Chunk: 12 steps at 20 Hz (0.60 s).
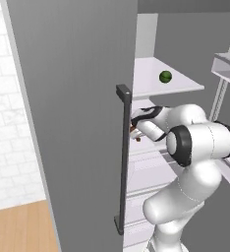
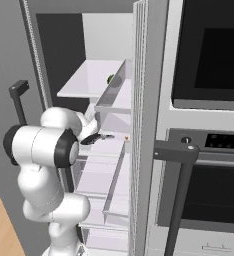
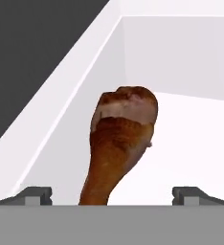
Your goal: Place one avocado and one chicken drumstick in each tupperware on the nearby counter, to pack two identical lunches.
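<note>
Reddish-brown and glossy, the chicken drumstick [image 3: 119, 139] lies on the white fridge shelf [image 3: 190, 139] in the hand view, its thick end toward 12 o'clock and its bone end toward 6 o'clock, between the two finger tips. The gripper [image 3: 112, 195] has its jaws spread wide, one tip on each side of the bone end, neither touching it. In the left base view a dark green avocado [image 1: 165, 77] sits on the upper shelf [image 1: 151, 83], at 12 o'clock from the gripper.
</note>
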{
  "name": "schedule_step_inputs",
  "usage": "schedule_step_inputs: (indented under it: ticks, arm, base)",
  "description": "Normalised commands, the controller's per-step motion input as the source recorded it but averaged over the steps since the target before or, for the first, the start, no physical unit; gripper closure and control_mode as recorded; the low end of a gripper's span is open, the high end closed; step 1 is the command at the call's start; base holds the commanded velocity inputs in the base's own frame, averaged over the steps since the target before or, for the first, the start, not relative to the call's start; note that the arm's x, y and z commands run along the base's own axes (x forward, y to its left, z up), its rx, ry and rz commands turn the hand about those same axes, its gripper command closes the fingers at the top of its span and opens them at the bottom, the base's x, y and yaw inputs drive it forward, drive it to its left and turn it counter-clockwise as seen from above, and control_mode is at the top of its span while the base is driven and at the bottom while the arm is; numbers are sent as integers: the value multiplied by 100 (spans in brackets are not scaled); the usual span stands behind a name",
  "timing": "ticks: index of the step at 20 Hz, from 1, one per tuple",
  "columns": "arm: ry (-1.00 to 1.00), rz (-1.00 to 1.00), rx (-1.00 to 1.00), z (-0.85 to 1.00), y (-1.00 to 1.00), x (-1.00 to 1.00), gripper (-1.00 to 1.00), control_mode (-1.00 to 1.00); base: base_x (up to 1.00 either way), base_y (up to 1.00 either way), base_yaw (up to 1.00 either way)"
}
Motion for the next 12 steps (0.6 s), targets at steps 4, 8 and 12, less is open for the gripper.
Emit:
schedule_step_inputs:
  ticks: [4,8,12]
  arm:
    - [0,0,-2,-38,0,33,-100,-100]
    - [0,0,-4,-45,0,31,-100,-100]
    - [0,0,-5,-46,0,18,-100,-100]
  base:
    - [0,0,0]
    - [0,0,0]
    - [0,0,0]
